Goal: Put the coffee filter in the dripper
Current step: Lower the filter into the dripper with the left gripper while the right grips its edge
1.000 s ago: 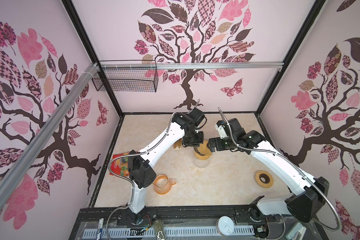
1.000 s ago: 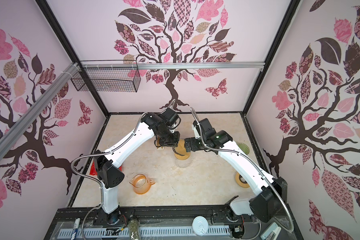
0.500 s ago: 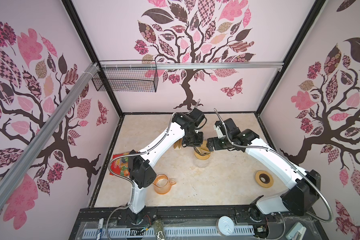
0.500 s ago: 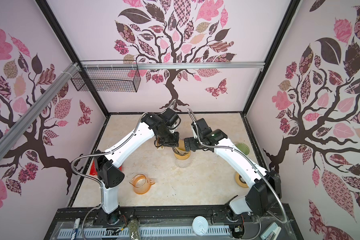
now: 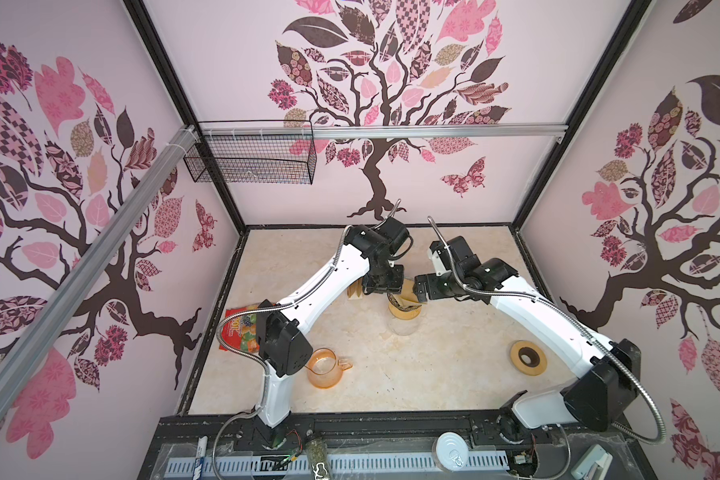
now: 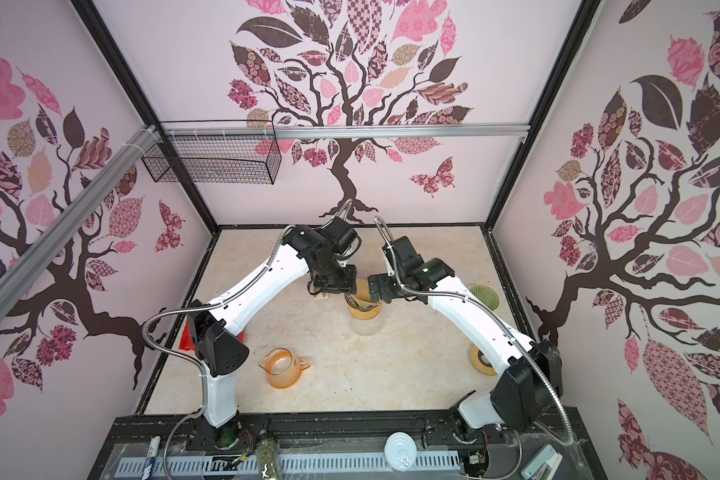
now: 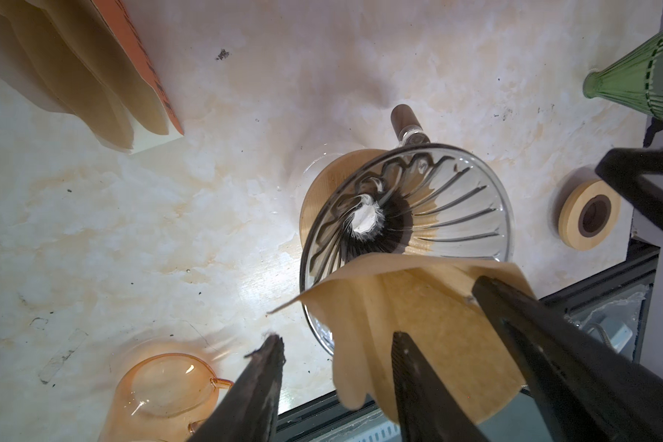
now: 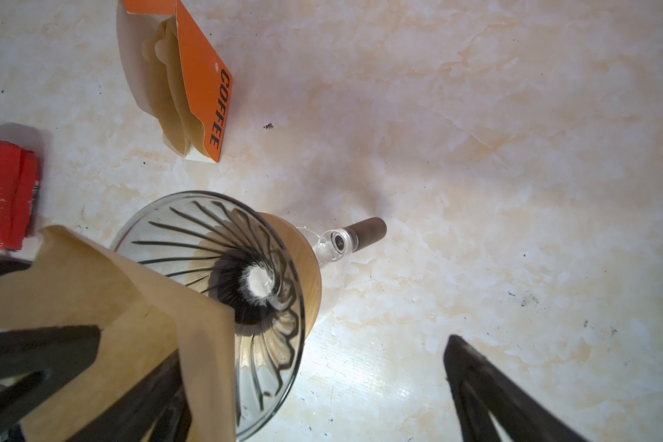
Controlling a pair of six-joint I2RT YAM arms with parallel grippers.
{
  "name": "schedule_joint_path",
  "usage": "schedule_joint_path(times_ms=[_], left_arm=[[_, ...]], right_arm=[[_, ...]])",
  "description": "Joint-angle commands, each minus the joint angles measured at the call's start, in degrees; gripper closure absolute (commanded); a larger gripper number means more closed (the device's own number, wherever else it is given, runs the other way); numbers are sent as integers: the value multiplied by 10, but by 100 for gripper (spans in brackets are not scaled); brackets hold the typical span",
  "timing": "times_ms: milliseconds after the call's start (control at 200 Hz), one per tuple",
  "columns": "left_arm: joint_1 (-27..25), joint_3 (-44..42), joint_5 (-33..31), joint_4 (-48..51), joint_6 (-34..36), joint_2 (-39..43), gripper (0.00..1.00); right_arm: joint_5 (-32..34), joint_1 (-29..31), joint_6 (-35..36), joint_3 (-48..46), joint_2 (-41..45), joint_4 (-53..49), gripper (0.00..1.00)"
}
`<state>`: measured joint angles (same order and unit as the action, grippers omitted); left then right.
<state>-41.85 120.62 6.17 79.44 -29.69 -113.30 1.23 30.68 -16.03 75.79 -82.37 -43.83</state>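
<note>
**Paper over the rim, not yet seated**

The brown filter (image 7: 418, 306) hangs tilted over one side of the glass dripper (image 7: 437, 199), whose ribbed cone is bare. The left claw (image 7: 337, 336) stands half parted with one finger against the paper and no pinch. The right claw (image 8: 314, 344) gapes wide beside it. Still to do, I judge: lower the filter in and settle it.

We can read only "COFFEE", in black capitals, on the orange cardboard filter packet (image 8: 203, 82) lying on the tabletop.
</note>
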Motion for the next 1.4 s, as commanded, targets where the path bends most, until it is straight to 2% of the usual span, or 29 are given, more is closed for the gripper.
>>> schedule_joint_path(times_ms=[0, 645, 1395], left_arm=[[-2, -8, -18, 14, 13, 16, 50], [-1, -54, -19, -1, 19, 10, 48], [-1, -63, -33, -7, 19, -3, 47]], right_arm=[[14, 1, 4, 19, -17, 3, 0], [64, -1, -8, 13, -36, 6, 0], [25, -22, -30, -31, -31, 35, 0]])
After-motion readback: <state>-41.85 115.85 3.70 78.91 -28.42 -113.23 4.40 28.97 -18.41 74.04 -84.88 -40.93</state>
